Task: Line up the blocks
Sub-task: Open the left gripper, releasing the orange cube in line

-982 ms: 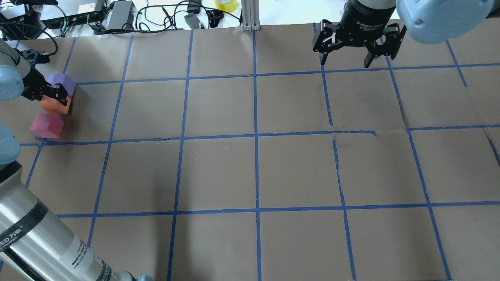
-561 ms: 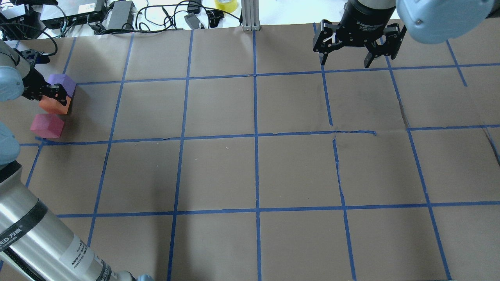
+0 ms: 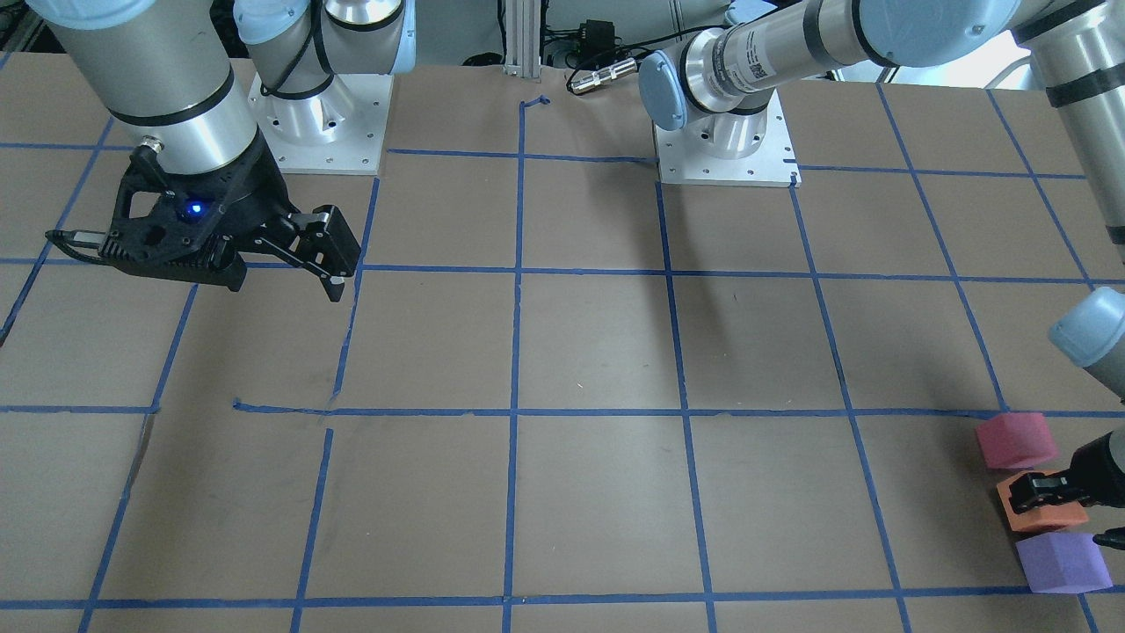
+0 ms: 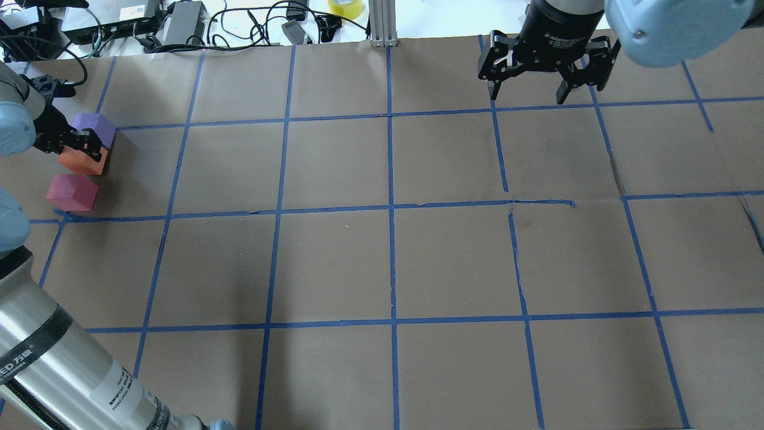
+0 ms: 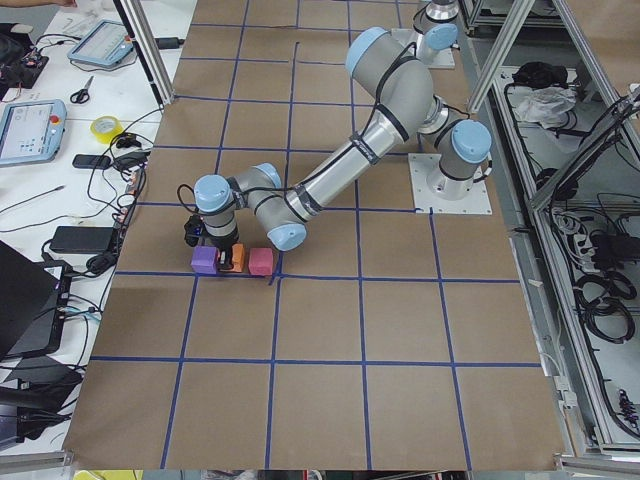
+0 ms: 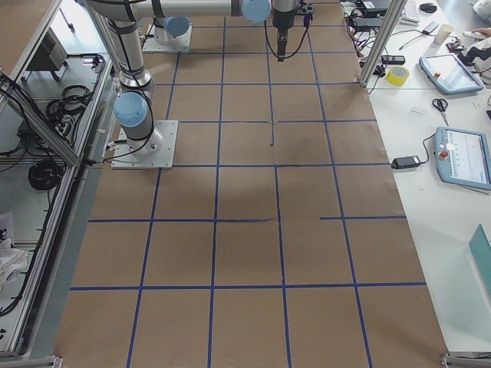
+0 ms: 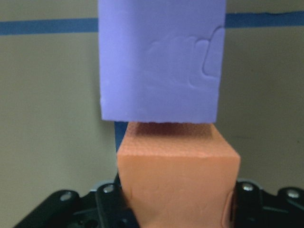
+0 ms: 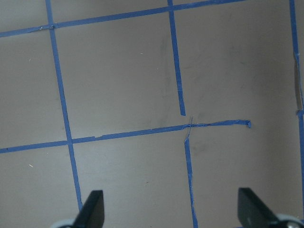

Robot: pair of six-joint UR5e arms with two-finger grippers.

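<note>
Three blocks stand in a row at the table's far left. The purple block (image 4: 98, 125) (image 3: 1063, 563) is farthest, the orange block (image 4: 80, 162) (image 3: 1046, 516) is in the middle and the pinkish-red block (image 4: 71, 192) (image 3: 1015, 440) is nearest. My left gripper (image 4: 83, 149) (image 7: 175, 204) is low and shut on the orange block (image 7: 178, 175), whose far face touches the purple block (image 7: 161, 61). A small gap separates orange from pinkish-red. My right gripper (image 4: 543, 89) (image 3: 286, 281) (image 8: 173, 211) is open and empty, held above the table's far right.
The brown paper table cover (image 4: 388, 263) carries a blue tape grid. Cables, power bricks and a roll of yellow tape (image 4: 346, 7) lie beyond the far edge. The left arm's silver link (image 4: 54, 370) crosses the near left corner.
My left gripper has not moved, and the blocks are in the same places. The right arm has not moved.
</note>
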